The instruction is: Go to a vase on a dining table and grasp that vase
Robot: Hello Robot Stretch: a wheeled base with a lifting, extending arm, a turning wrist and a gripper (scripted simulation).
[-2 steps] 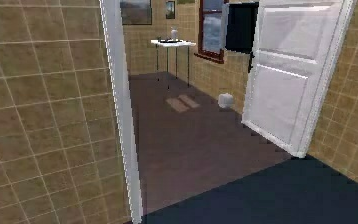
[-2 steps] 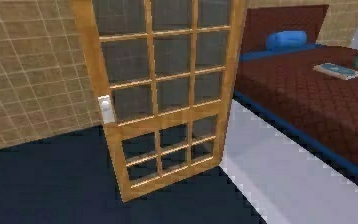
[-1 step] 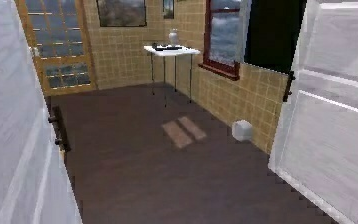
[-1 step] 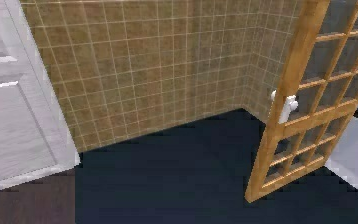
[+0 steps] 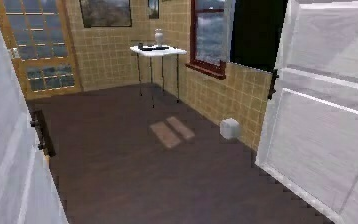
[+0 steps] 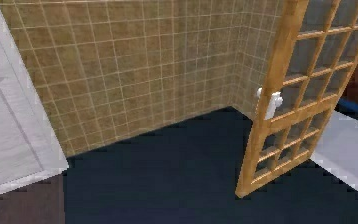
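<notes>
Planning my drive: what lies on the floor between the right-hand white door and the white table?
Forward view: dark floor with a pale flat patch midway; a small white container stands beside the right wall.

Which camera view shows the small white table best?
The forward view: the white table stands whole against the far wall, legs visible, with a white vase and some small dark items on top. The arm side view faces a tiled wall and a wooden glazed door.
</notes>
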